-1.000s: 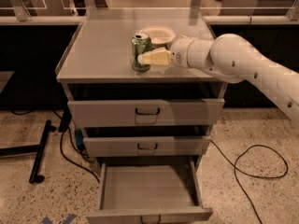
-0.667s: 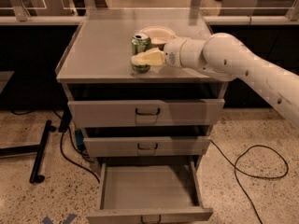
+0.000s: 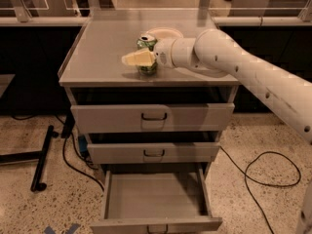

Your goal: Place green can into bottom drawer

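Warm, dim light from above gives the table (image 3: 97,48) top a soft shine. The pincer (image 3: 138,57), at the green can (image 3: 146,42), looks pale.

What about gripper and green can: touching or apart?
Cannot tell. The camera view shows the gripper overlapping the green can on the cabinet, hiding contact or gap.

gripper (image 3: 140,58) at green can (image 3: 146,43) on cabinet top (image 3: 102,52) | bottom drawer (image 3: 153,196) open

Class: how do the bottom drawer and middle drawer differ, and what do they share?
The bottom drawer is pulled out, inside visible; the middle drawer is pushed in, inside hidden. Both are grey with dark handles. The gripper is at the green can on the cabinet top.
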Controlling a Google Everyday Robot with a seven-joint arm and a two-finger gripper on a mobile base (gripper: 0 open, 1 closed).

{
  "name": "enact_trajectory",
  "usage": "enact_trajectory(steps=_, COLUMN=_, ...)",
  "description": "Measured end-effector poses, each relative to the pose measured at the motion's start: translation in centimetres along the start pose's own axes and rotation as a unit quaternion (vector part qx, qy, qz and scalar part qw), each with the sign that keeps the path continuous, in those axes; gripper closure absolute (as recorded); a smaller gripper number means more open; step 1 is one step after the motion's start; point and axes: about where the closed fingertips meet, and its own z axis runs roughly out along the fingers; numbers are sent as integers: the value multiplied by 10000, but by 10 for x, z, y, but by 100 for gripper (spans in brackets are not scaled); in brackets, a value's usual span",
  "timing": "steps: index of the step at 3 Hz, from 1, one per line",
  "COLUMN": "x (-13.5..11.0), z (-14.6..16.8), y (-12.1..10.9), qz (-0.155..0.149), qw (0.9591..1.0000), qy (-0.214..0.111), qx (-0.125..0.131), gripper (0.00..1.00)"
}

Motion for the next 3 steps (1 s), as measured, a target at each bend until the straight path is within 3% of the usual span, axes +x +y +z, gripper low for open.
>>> enact_trajectory(steps=1, x=-1, z=11, y=10, qz=-7, qw=9998, qy=58, qx=-192, gripper=43)
enact_trajectory(steps=2, x=-3, z=3, y=12, qz=2, qw=9998, qy=51, qx=-209, gripper=66)
enact_trajectory(steps=3, x=-10, z=-29, y=23, qz=-102, qw=9997, qy=-31, qx=-218, gripper=88)
